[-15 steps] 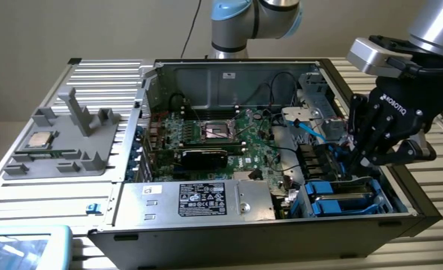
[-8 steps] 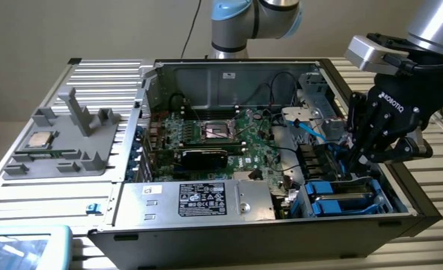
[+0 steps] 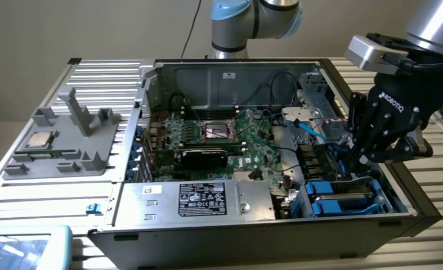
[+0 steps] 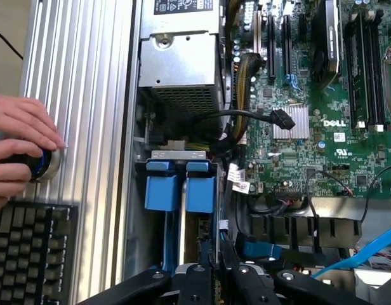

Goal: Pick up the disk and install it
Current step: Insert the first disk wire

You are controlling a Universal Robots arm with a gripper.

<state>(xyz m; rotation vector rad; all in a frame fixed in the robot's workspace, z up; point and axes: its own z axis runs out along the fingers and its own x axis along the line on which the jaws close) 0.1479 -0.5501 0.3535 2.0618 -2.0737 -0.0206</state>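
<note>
Soft, even light from overhead; the case's [image 3: 229,79] floor sits in shadow, while the ribbed desk [image 4: 81,95] shines pale with mild glare.

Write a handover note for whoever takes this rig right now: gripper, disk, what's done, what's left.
Gripper: shut, fingers drawn together, low over the corner of the computer case on the exterior view's right. I can't tell whether it pinches anything.
Disk: in its blue carrier, down in that corner, directly under the gripper.
Done: the disk is picked up and brought into the case.
Left: full seating isn't confirmed, and the gripper has not yet withdrawn.
Note: a person's hand rests on a knob beside a keyboard, outside the case.
</note>
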